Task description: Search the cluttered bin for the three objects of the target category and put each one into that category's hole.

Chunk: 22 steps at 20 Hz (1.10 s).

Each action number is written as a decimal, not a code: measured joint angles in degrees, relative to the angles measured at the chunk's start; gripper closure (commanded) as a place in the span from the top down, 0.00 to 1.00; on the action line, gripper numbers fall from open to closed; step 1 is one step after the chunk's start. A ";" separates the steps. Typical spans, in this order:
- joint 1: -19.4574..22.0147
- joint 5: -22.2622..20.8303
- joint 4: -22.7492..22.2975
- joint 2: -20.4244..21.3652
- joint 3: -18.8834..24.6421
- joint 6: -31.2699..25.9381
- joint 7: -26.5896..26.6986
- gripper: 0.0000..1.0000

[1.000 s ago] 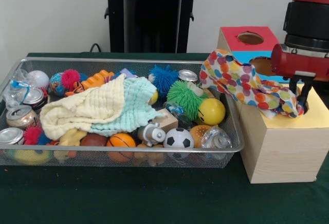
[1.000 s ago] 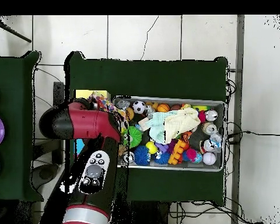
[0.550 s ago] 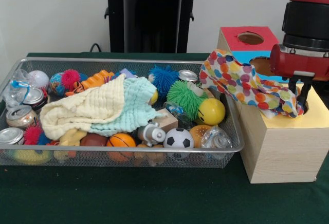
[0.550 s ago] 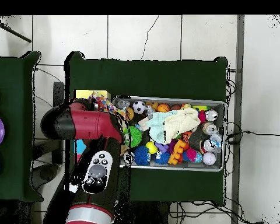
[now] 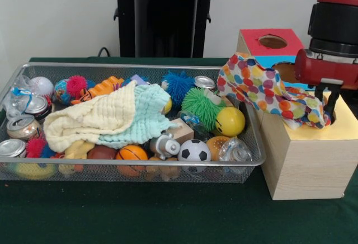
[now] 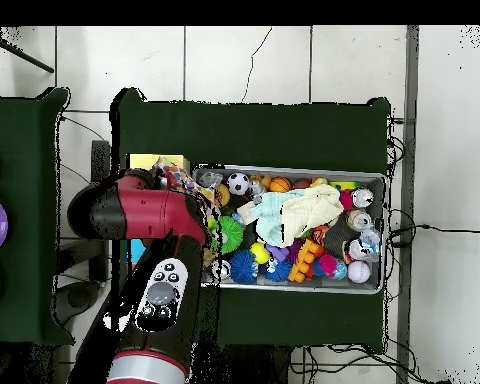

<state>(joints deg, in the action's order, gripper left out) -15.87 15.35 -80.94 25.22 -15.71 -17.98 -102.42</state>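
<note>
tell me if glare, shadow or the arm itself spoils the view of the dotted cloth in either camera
Front view: even light, no glare, so the dotted cloth reads clearly, draped from the bin rim onto the wooden box; the gripper hides only its far end. Overhead view: the red arm covers most of it, leaving a small patch visible.

A robotics lab, by every sign. Red and black arm (image 6: 149,260) over a worktop (image 5: 128,216) draped in green cloth. Wire bin (image 5: 140,171) crammed with toy balls, cans and cloths, beside a wooden sorting box (image 5: 305,160) with coloured holes. Pale tiled floor (image 6: 284,65), loose cables (image 6: 409,235) trailing beside it, bare white wall (image 5: 56,14) behind.
</note>
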 measured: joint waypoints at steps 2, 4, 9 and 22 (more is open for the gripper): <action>0.05 0.01 0.20 -0.05 0.00 -0.36 0.00 0.00; 0.11 0.01 0.45 -0.11 0.01 -0.81 0.00 0.00; 0.19 0.00 1.17 -0.37 -0.05 -2.02 0.00 0.00; 2.06 0.01 0.63 -5.10 1.51 3.03 0.00 0.00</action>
<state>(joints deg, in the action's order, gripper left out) -13.81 15.36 -80.31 20.11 -14.20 -14.94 -102.42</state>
